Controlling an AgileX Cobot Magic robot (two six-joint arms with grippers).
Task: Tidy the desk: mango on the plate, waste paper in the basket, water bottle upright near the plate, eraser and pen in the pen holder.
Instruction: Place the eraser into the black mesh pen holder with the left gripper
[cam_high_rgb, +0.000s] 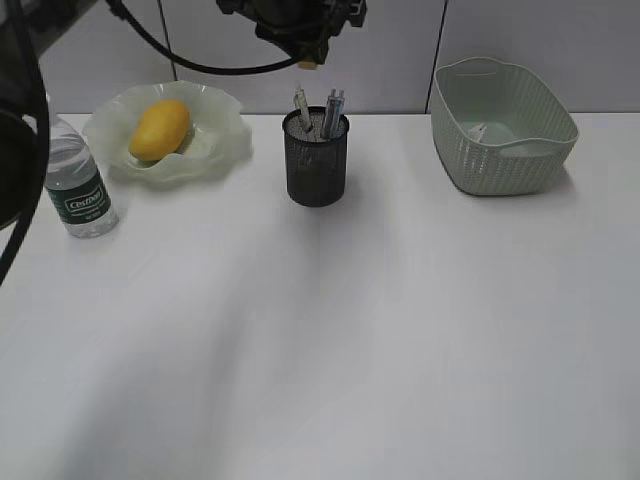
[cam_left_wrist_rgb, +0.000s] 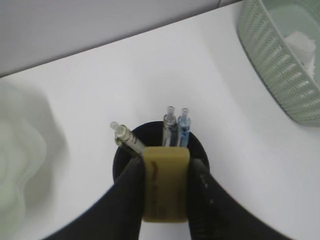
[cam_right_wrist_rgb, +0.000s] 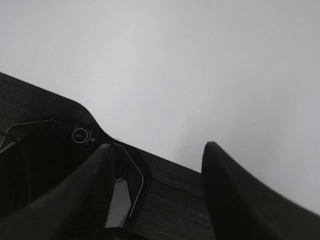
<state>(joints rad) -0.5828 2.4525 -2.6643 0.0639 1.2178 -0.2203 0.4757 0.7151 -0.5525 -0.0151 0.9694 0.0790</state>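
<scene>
My left gripper (cam_left_wrist_rgb: 166, 167) is shut on a yellow eraser (cam_left_wrist_rgb: 166, 192) right above the black mesh pen holder (cam_left_wrist_rgb: 202, 155), where three pens (cam_left_wrist_rgb: 170, 127) stand. In the exterior view that gripper (cam_high_rgb: 308, 55) hangs over the pen holder (cam_high_rgb: 316, 165) at the back middle of the desk (cam_high_rgb: 350, 330). The mango (cam_high_rgb: 160, 128) lies on the wavy green plate (cam_high_rgb: 215, 150). Beside the plate the water bottle (cam_high_rgb: 78, 185) stands upright. Waste paper (cam_left_wrist_rgb: 300, 42) lies in the basket (cam_high_rgb: 505, 150). My right gripper (cam_right_wrist_rgb: 157, 165) is open and empty.
A grey panelled wall runs behind the desk. Black cable and arm parts (cam_high_rgb: 20, 150) hang at the left edge of the exterior view. The right wrist view shows white desk and a dark textured surface (cam_right_wrist_rgb: 170, 200) under the fingers.
</scene>
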